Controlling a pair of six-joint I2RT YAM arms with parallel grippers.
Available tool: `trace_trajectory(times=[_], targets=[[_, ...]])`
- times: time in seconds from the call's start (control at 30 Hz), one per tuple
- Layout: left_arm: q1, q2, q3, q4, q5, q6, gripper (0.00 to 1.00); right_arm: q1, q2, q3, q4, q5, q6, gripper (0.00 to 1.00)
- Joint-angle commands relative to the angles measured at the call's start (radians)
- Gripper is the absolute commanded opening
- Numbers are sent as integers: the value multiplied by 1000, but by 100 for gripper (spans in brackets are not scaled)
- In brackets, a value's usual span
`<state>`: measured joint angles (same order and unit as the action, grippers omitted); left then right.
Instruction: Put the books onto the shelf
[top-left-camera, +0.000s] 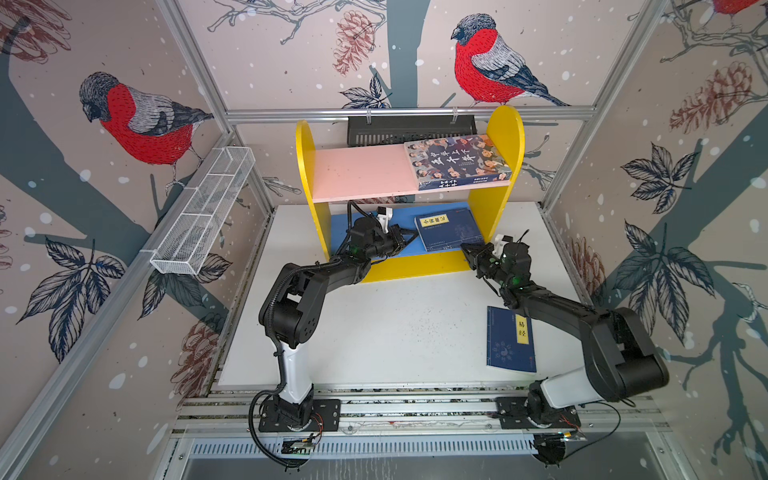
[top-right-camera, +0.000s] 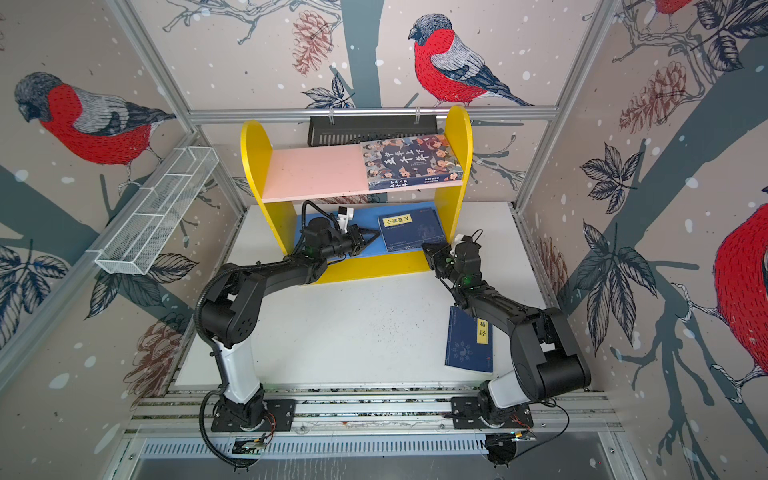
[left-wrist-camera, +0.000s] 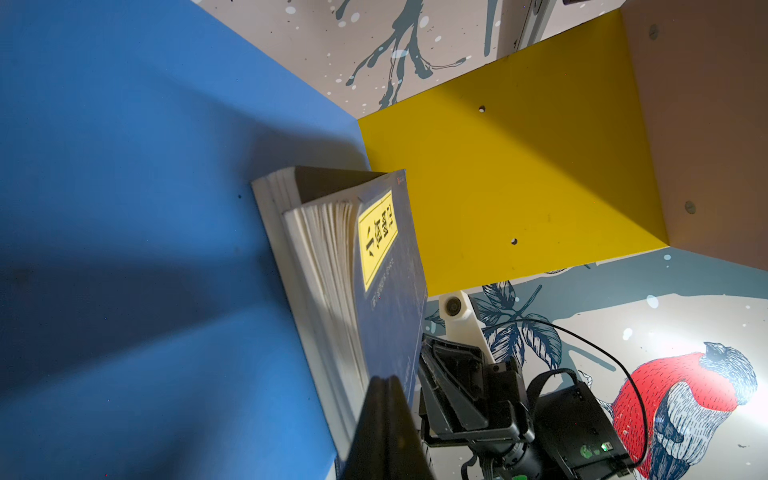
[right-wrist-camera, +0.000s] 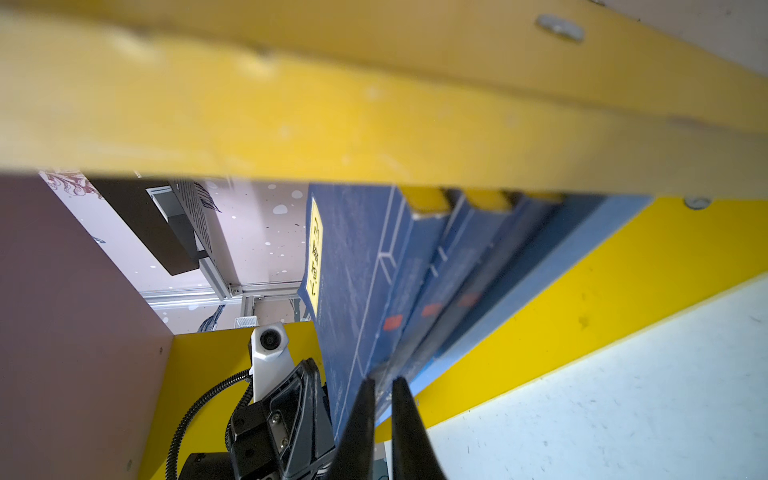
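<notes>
The shelf (top-left-camera: 357, 174) stands at the back of the table, with yellow sides, a pink upper board and a blue lower board (left-wrist-camera: 124, 166). A colourful book (top-left-camera: 457, 162) lies flat at the right end of the pink board. Three navy books (top-left-camera: 449, 228) are stacked flat on the blue board, also seen in the right wrist view (right-wrist-camera: 365, 270). Another navy book (top-left-camera: 509, 340) lies on the table at the right. My left gripper (left-wrist-camera: 388, 380) is shut, its tips against the stack's left page edge. My right gripper (right-wrist-camera: 383, 380) is shut, its tips at the stack's front corner.
A white wire basket (top-left-camera: 203, 212) hangs on the left wall. A black slotted tray (top-left-camera: 411, 129) hangs on the rail behind the shelf. The right yellow side panel (top-left-camera: 505, 166) stands close beside the stack. The white table (top-left-camera: 395, 324) lies in front of the shelf.
</notes>
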<state>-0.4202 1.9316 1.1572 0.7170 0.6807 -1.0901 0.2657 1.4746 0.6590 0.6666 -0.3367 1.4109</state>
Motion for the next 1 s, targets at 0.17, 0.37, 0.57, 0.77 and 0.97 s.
trace_trajectory(times=[0.17, 0.37, 0.57, 0.77, 0.97], targets=[[-4, 15, -9, -49, -17, 32, 0, -2, -7, 5, 20, -8, -4, 12], [-14, 27, 20, -64, -14, 40, 0, -2, -14, -2, 24, -8, -2, 12], [-17, 15, 19, -67, -21, 47, 0, -4, -17, -1, 24, -10, -5, 12], [-16, -45, 2, -101, -46, 42, 0, -4, -13, -4, 28, -10, -4, 12], [-18, -99, 35, -251, -100, 73, 0, -5, -10, -1, 37, -10, 1, 12]])
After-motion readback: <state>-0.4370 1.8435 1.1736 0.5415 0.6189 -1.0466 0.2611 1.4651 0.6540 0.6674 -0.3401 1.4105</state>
